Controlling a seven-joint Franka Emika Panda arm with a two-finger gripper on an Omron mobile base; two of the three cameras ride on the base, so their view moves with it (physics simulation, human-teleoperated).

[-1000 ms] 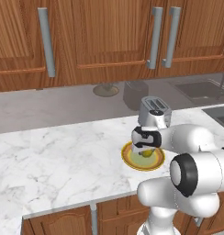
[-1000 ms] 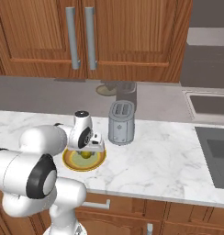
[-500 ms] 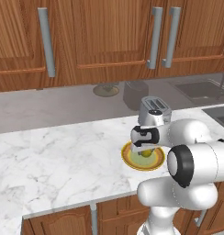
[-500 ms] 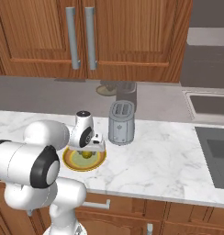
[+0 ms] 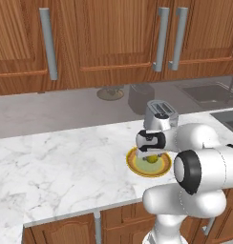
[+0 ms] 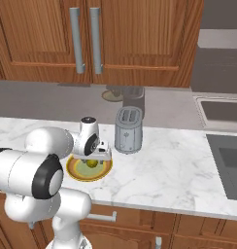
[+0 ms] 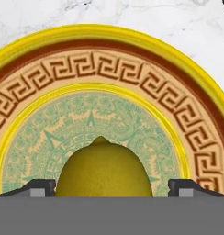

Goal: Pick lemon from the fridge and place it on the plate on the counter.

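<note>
- The gripper (image 7: 112,189) hangs straight down over the plate (image 5: 134,166), and the lemon (image 7: 104,171) sits right between the two dark fingertips (image 7: 39,187), over the plate's pale green centre.
- The tips stand out to either side of the fruit with a sliver of plate showing between each tip and the peel, so the fingers read as spread off the lemon and not pinching it. Whether the fruit is fully resting on the dish I cannot tell.
- First risk: if it is a touch above the dish, an oval fruit can roll on landing. The shallow rim may not stop it, and white counter (image 5: 66,167) lies just past that rim.
- Second risk: lifting away at an angle. A fingertip brushing the peel would nudge the lemon toward the rim, so a straight upward retreat looks safest.
- Third risk: the toaster (image 6: 127,130) stands just beside the plate on its far right, close enough for a swinging arm to clip it.
- Orientation: in the hand view the lemon's pointed nub faces the plate's far rim. Its long axis runs along that line, crosswise to the line joining the fingertips.
</note>
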